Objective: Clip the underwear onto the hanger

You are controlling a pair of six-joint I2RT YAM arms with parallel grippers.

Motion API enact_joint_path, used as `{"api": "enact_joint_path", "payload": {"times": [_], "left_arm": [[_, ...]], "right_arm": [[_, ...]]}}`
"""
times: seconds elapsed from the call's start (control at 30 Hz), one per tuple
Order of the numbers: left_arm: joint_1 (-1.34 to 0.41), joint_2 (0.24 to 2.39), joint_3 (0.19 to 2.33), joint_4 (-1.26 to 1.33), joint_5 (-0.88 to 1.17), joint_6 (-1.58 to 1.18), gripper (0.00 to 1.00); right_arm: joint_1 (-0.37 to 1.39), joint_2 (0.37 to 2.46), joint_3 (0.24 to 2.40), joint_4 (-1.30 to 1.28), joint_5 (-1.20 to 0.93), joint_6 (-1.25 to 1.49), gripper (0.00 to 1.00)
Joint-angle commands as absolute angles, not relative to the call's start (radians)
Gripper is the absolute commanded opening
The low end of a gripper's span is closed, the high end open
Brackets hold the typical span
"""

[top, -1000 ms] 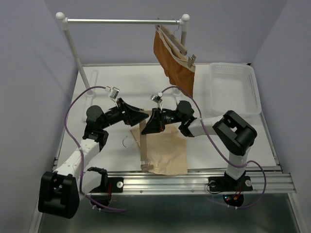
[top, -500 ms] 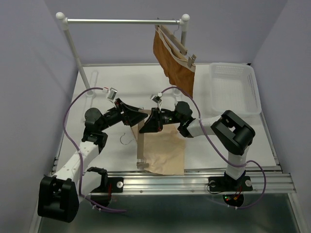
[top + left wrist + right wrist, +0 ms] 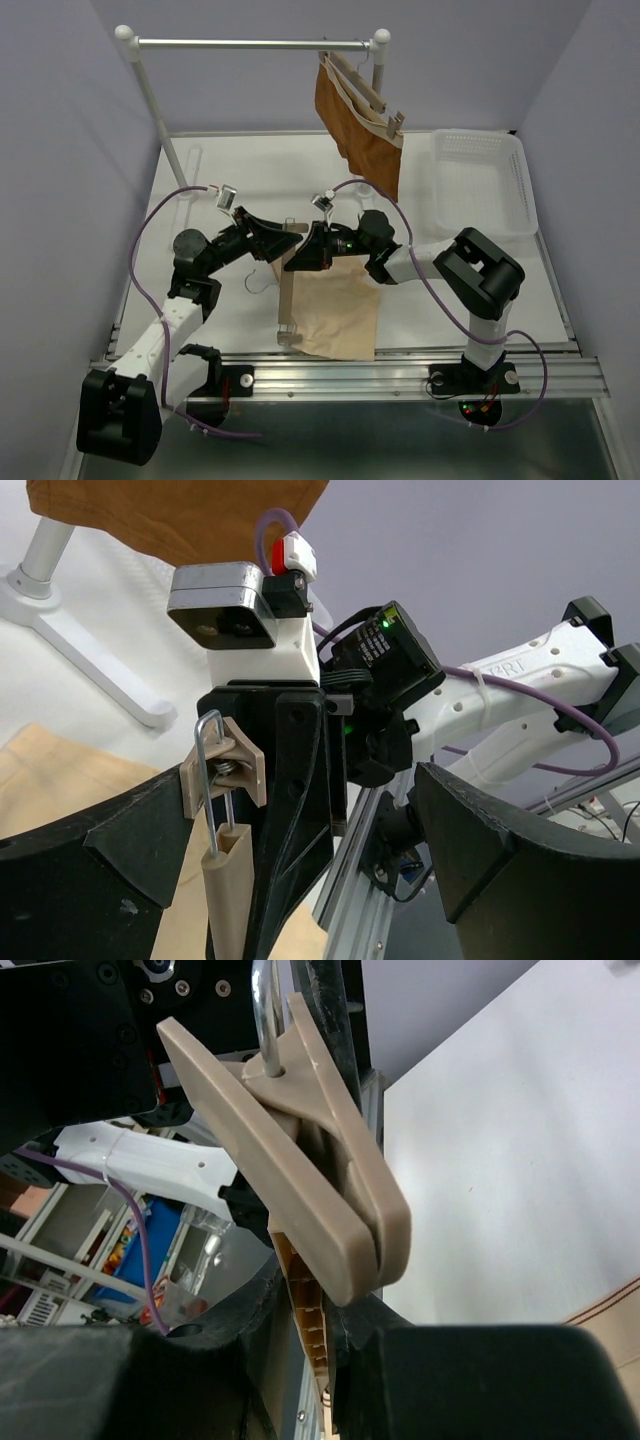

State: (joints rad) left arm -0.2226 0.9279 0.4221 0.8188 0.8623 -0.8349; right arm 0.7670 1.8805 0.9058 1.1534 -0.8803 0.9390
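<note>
The pale beige underwear (image 3: 340,312) lies flat on the table near its front edge. The hanger (image 3: 288,295) stands along the cloth's left edge, one clip (image 3: 287,338) at its near end and the thin hook (image 3: 262,286) to its left. My right gripper (image 3: 306,256) is shut on the bar's far end, just below the other clip (image 3: 300,1140); the bar (image 3: 312,1330) sits between its fingers. My left gripper (image 3: 283,238) stands open facing it, jaws wide on either side of that clip (image 3: 222,775) without touching it. Beige cloth (image 3: 50,770) shows behind.
A rust-brown garment (image 3: 355,130) hangs on another wooden hanger from the rail (image 3: 250,44) of a white rack at the back. A white plastic basket (image 3: 480,180) stands at the back right. The metal rail (image 3: 400,365) runs along the table's front edge.
The hanger's near end has swung a little to the left over the cloth. Both grippers have shifted slightly; their jaws look unchanged.
</note>
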Motion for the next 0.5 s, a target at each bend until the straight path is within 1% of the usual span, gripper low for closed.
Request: {"api": "enact_joint_path", "payload": {"times": [0.0,0.13,0.47], "left_arm": [[-0.230,0.891,0.407,0.882,0.861,-0.859,0.99],[-0.230,0.874,0.397,0.864,0.813,-0.857,0.99],[-0.232,0.887,0.410,0.831,0.766,-0.830,0.99]], "right_arm": [[0.761,1.864,0.900,1.189,-0.770,0.959,0.01],[0.761,1.833,0.882,1.111,-0.701,0.896,0.01],[0.761,1.842,0.877,1.100,-0.716,0.893,0.01]]}}
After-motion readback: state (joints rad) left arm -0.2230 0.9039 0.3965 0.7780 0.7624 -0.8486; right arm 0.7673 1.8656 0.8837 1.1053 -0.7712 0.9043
